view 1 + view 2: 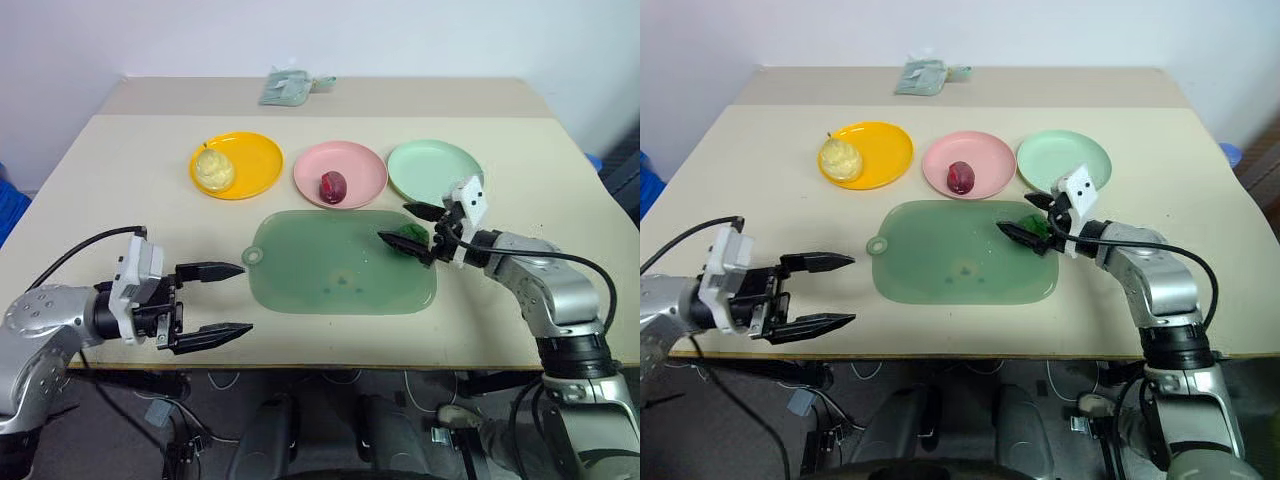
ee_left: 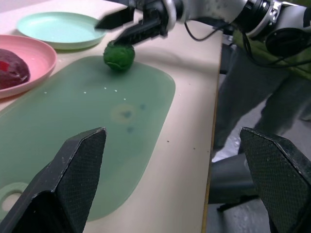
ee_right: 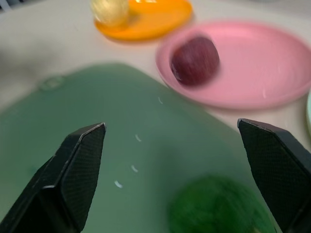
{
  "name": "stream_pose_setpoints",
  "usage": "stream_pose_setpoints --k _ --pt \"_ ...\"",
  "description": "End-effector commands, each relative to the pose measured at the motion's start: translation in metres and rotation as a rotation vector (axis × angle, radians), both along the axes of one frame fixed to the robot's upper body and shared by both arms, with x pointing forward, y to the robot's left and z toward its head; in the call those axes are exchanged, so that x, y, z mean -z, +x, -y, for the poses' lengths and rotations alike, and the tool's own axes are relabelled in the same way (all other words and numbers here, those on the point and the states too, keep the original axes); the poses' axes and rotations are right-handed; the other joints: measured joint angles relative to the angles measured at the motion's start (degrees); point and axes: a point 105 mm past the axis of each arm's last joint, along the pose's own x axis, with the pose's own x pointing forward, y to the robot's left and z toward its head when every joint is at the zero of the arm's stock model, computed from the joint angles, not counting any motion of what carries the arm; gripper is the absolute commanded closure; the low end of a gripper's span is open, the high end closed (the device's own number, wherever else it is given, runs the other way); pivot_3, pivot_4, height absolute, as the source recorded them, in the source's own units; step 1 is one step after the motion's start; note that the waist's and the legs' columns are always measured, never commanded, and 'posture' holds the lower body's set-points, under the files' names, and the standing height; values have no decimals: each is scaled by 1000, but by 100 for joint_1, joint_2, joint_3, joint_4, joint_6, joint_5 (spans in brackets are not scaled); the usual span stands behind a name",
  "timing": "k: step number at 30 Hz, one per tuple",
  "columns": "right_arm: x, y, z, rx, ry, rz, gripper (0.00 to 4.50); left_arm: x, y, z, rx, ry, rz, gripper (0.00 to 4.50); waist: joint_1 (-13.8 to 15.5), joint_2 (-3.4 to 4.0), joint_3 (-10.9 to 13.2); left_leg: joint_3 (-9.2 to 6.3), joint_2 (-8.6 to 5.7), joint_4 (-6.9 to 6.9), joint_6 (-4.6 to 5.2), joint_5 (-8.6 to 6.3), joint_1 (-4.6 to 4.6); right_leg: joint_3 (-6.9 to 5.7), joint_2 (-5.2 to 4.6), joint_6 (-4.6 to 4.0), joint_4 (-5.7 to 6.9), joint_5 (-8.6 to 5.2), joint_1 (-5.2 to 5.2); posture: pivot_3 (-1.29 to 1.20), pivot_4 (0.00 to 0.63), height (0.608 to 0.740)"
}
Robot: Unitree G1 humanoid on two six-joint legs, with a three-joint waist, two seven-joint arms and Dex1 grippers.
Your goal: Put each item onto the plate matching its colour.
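Reaching for the green ball (image 2: 119,56) on the mat (image 1: 340,262), we are spreading our right gripper (image 1: 420,230) around it, nothing clasped. Next we are judging it needs closing, then carrying to the mint plate (image 1: 435,170) beyond the mat; our left gripper (image 1: 227,298) is gaping empty.

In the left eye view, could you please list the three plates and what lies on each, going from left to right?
Orange-yellow plate with the pale yellow pear → pink plate with the dark red fruit → mint green plate, with nothing on it.

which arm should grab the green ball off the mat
Right. The right hand is open beside the green ball on the mat, close to the mint plate. The left hand sits open off the mat's left end.
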Motion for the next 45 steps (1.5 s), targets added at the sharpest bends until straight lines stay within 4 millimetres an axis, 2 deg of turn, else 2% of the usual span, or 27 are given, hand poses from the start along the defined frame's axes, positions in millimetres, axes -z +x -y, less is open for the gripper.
stream_pose_setpoints --k 1,8,11,12,14,17,19,22,24,27,33,36,39,41,45 --pt "0 6 1 -11 2 7 60 -12 -8 4 -19 0 46 0 1 1 0 0 0 -2 0 0 -3 0 0 0 -1 0 -1 0 150 740" --pt "16 12 4 -2 4 -51 60 -17 -11 5 -63 5 57 0 -71 1 0 2 0 0 1 -1 -5 -1 2 0 1 1 -3 0 150 740" --pt "15 12 3 2 18 -49 885 -19 -10 6 -74 -3 66 0 -81 2 0 2 0 -1 1 -1 -5 -1 5 0 1 1 -3 0 150 740" --pt "11 12 1 -2 25 -41 1521 -20 -10 6 -78 -6 68 0 -81 2 0 3 0 -2 1 -1 -5 -1 5 0 1 1 -4 0 150 740" --pt "1 13 -2 -7 38 -14 2259 -20 -9 7 -83 -7 69 0 -82 2 0 3 0 -1 1 -1 -5 -1 6 0 1 1 -4 0 150 740" --pt "-21 18 -7 -7 58 43 2259 -22 -6 7 -104 -20 83 0 -82 2 1 4 0 -1 1 -1 -5 -1 6 0 1 1 -4 0 150 740" --pt "-44 32 -7 24 75 129 2259 -26 -3 7 -123 -42 98 0 -90 4 2 4 0 0 1 -1 -5 -1 7 1 2 1 -4 0 150 740" --pt "-78 66 2 138 98 223 2259 -32 4 8 -161 -63 120 0 -107 5 2 7 0 0 1 0 -4 0 11 1 5 2 -6 0 150 740" --pt "-89 91 15 256 75 265 2259 -32 11 8 -203 -61 140 0 -110 5 2 8 0 0 1 0 -2 -1 14 1 6 2 -6 0 150 740" --pt "-88 113 30 396 45 268 2259 -34 16 11 -254 -43 184 0 -84 0 1 10 -1 -1 0 0 -3 -6 27 1 3 2 -3 0 150 740" --pt "-50 119 38 483 2 168 2259 -43 27 9 -418 -96 224 0 -122 6 4 17 -3 -4 11 -7 -8 5 24 1 -6 4 -3 0 150 740" --pt "-38 118 44 518 0 129 1314 -47 24 4 -504 -123 252 0 -143 7 5 18 -3 -3 10 -7 -8 9 21 3 0 5 -7 0 150 740" --pt "-42 117 48 520 -3 156 36 -41 26 -6 -614 -95 271 0 -172 9 4 18 0 -4 9 -6 -4 9 25 3 5 5 -8 0 150 740" --pt "-52 115 51 490 24 191 36 -33 29 -12 -669 -78 260 0 -186 9 4 17 0 -4 9 -6 -3 8 33 2 8 4 -7 0 150 740" --pt "-67 108 51 391 60 252 36 -24 33 -10 -641 -57 278 0 -169 9 4 18 -3 1 9 -6 -3 5 35 3 8 5 -3 0 150 740"
